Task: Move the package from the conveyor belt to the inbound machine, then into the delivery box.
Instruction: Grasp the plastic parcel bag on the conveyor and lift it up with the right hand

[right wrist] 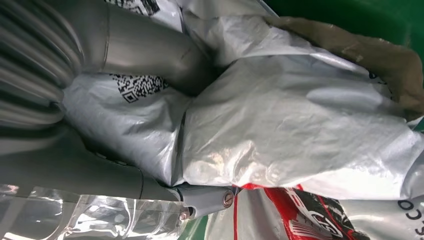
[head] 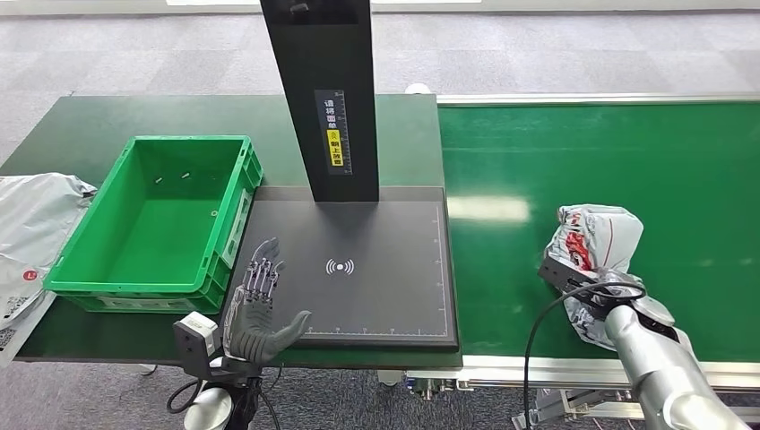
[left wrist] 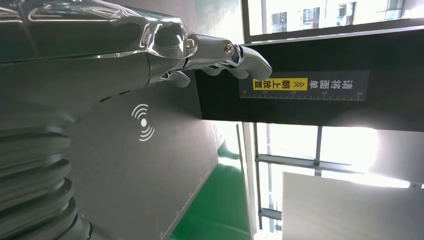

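A crumpled white plastic package [head: 596, 235] with red and black print lies on the green conveyor belt [head: 609, 152], near its front edge. My right hand [head: 582, 285] grips its near side; in the right wrist view the thumb [right wrist: 150, 50] and a finger [right wrist: 205, 197] dig into the package [right wrist: 280, 130]. The inbound machine is a flat black scan pad [head: 376, 296] with a black column [head: 327, 98]. My left hand [head: 258, 309] hovers open over the pad's front left corner, fingers [left wrist: 225, 52] stretched toward the column [left wrist: 310, 100]. The green delivery box [head: 152, 224] stands empty left of the pad.
Other white mail bags [head: 31, 224] lie at the table's far left, beside the green box. A metal rail [head: 574, 367] runs along the belt's front edge. A black cable [head: 538, 340] loops from my right wrist.
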Controlling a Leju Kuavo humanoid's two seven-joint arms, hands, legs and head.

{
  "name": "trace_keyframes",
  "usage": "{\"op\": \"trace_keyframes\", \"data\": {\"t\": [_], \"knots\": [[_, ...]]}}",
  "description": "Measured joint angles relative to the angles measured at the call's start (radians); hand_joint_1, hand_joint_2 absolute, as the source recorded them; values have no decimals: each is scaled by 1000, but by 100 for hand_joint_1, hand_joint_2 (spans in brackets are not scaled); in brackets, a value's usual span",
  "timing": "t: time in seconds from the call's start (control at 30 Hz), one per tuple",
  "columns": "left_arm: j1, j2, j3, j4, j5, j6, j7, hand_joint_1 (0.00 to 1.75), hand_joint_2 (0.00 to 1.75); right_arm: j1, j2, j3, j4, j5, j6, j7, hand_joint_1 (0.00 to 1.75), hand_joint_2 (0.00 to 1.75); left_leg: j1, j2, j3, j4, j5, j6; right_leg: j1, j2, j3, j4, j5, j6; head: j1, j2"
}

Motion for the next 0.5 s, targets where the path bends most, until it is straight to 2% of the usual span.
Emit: {"op": "trace_keyframes", "data": {"t": [0.17, 0.23, 0.3, 0.37, 0.5], "knots": [[0, 0, 0, 0, 0, 1, 0, 0, 175, 6, 0, 1, 0, 0, -7, -14, 175, 175, 0, -1, 0, 0, 0, 0, 0, -1, 1, 0, 0, 0, 0, 0], [2, 0, 0, 0, 3, 6, 0, 0, 175, 13, 0, 2, -2, -1, -49, -34, 175, 175, 0, -1, 0, 1, 0, 0, 1, -2, 2, 0, 0, 1, 0, 0], [13, 2, 0, -6, 8, 15, 0, 0, 175, 28, 3, 2, -9, -17, -171, -79, 175, 175, 0, -2, -1, 1, 0, 1, 0, -2, 2, 0, 0, 1, 0, 0], [34, 4, 0, -22, 13, 19, 2, 0, 175, 50, 8, -9, -24, -59, -338, -131, 175, 175, -1, -2, -2, 1, 0, 1, 0, -2, 1, 0, 0, 1, 0, 0], [52, 8, 0, -40, 14, 16, 11, 0, 175, 94, 25, -81, -91, -220, -617, -323, 175, 175, -2, -2, -4, 1, 0, 1, -1, -2, -2, 0, 1, 2, 0, 0]]}}
